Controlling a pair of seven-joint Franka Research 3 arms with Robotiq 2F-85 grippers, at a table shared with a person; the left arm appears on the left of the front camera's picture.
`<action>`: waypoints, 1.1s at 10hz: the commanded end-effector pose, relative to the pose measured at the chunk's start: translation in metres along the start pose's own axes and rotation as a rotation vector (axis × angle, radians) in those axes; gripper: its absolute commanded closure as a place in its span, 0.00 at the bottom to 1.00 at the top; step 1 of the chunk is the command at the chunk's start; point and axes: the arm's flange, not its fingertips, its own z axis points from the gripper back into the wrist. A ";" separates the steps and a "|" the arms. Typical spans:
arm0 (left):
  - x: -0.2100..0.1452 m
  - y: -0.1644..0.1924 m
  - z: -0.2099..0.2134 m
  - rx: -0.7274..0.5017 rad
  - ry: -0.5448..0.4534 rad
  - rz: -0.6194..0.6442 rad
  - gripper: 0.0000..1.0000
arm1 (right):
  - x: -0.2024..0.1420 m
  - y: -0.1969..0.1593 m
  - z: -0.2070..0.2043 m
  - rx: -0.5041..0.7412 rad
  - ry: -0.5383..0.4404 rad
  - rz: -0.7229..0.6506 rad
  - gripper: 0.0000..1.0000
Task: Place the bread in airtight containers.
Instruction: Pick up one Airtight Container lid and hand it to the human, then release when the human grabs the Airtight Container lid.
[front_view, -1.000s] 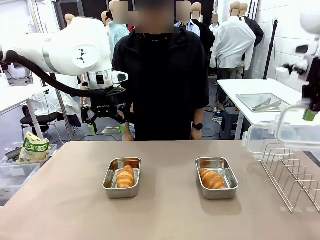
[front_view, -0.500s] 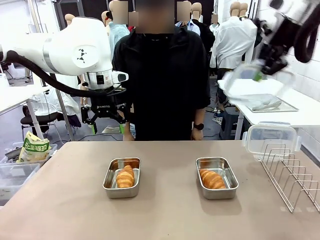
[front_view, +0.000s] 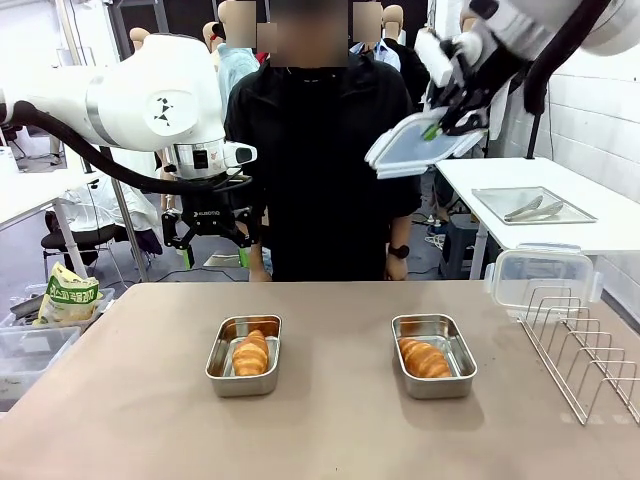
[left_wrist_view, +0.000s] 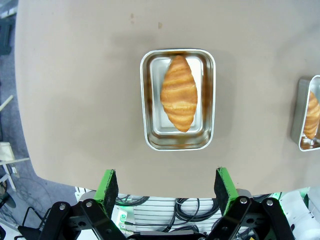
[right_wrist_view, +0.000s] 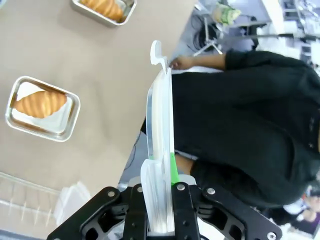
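While golden-brown ridged croissant (front_view: 251, 353) lies in left rectangular steel pan (front_view: 240, 387) and second croissant (front_view: 424, 357) in right pan (front_view: 436, 390), both uncovered, right gripper (front_view: 437, 128) clamps clear plastic snap lid (front_view: 405, 150) high above. Left gripper (front_view: 215, 257) apart, empty. Lidding step: next, level lid, seat squarely on pan.

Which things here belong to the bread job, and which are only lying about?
Job: left croissant, right croissant, left pan, right pan, clear lid in the right gripper, second lid.
Lying about: wire rack, tray with tongs, printed bag, plastic bin.
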 end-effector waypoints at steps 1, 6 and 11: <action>0.000 0.002 0.002 0.015 -0.012 -0.003 0.00 | -0.018 -0.003 -0.040 0.014 -0.059 -0.003 1.00; 0.000 0.002 0.002 0.015 -0.012 -0.003 0.00 | -0.021 -0.002 -0.075 0.062 -0.074 -0.041 1.00; 0.000 0.002 0.002 0.015 -0.012 -0.003 0.00 | -0.021 -0.002 -0.075 0.062 -0.074 -0.041 1.00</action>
